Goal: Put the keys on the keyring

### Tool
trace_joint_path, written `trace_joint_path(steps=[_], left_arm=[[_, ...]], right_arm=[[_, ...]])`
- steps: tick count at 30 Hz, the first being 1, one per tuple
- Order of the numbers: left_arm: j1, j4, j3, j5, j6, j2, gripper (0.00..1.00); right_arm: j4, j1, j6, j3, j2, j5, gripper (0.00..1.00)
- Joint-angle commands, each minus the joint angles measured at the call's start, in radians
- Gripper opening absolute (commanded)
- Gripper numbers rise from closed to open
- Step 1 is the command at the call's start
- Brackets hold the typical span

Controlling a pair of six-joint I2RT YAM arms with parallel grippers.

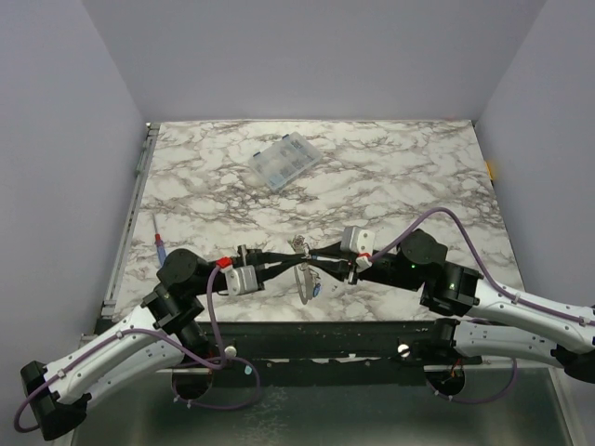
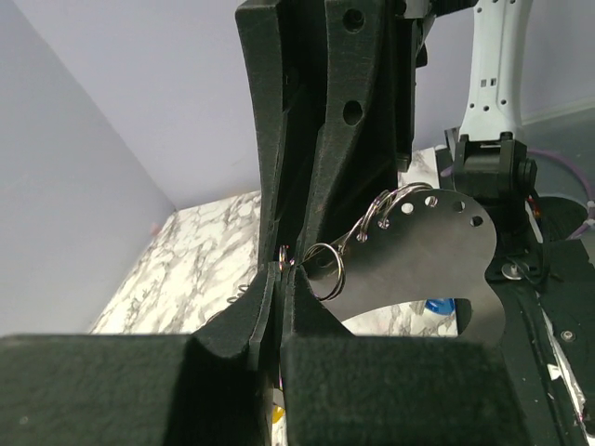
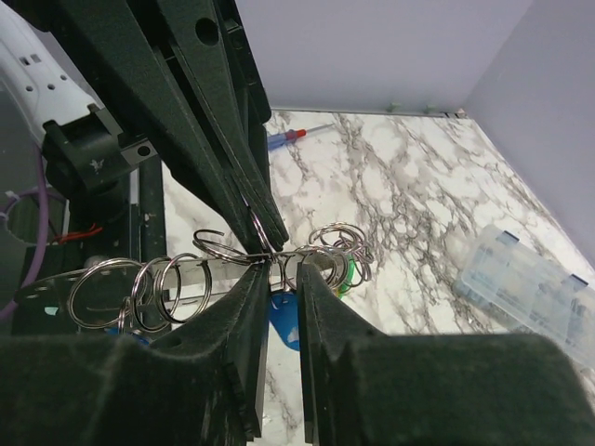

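Gripping left hand (image 2: pixel 284 267): clenched, its pads pressed flat together on the edge of a small wire ring (image 2: pixel 341 269).
Right hand (image 3: pixel 282 271): open to a narrow slit, with the blue key (image 3: pixel 284 321) hanging just past the fingertips.
Meeting place: both hands are tip to tip above the front edge of the desk (image 1: pixel 390 167).
Keyring (image 1: pixel 305 279): a pale oval loop just below the two meeting hands, raised off the marble.
Holed plate (image 2: pixel 428 260): flat grey metal just past the left fingertips, with more rings threaded along its rim.
Green key (image 3: pixel 346 276): its head sits among a cluster of rings just right of the right hand's tips.
Clear box (image 1: pixel 286 161): far side of the desk, well apart.
Screwdriver (image 1: pixel 160 243): by the left edge.
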State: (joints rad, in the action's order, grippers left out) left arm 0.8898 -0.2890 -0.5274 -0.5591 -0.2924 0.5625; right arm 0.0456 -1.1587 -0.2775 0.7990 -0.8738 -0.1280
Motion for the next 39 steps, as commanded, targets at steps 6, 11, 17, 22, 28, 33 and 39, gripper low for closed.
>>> trace_joint_path(steps=[6,11,17,22,28,33,39], left_arm=[[0.002,-0.233,0.006,-0.102,0.112,-0.018,0.0],[0.001,-0.252,0.023,-0.087,0.11,-0.014,0.0],[0.001,-0.249,0.029,-0.065,0.092,0.016,0.0],[0.001,-0.259,0.032,-0.068,0.084,0.044,0.0],[0.0,-0.262,0.039,-0.065,0.087,0.041,0.0],[0.0,-0.23,0.042,-0.043,0.063,0.021,0.0],[0.0,-0.172,0.03,-0.029,0.025,0.01,0.0]], right_arm=[[0.027,-0.002,0.024,-0.018,0.01,-0.038,0.33],[0.042,-0.001,0.038,-0.021,0.039,-0.078,0.3],[0.067,-0.002,0.063,-0.035,0.073,-0.114,0.29],[0.051,-0.001,0.063,-0.017,0.043,-0.132,0.28],[0.054,-0.002,0.051,-0.007,0.051,-0.112,0.28],[-0.071,-0.001,0.001,0.025,0.057,-0.052,0.33],[-0.195,-0.001,-0.013,0.046,0.075,0.024,0.38]])
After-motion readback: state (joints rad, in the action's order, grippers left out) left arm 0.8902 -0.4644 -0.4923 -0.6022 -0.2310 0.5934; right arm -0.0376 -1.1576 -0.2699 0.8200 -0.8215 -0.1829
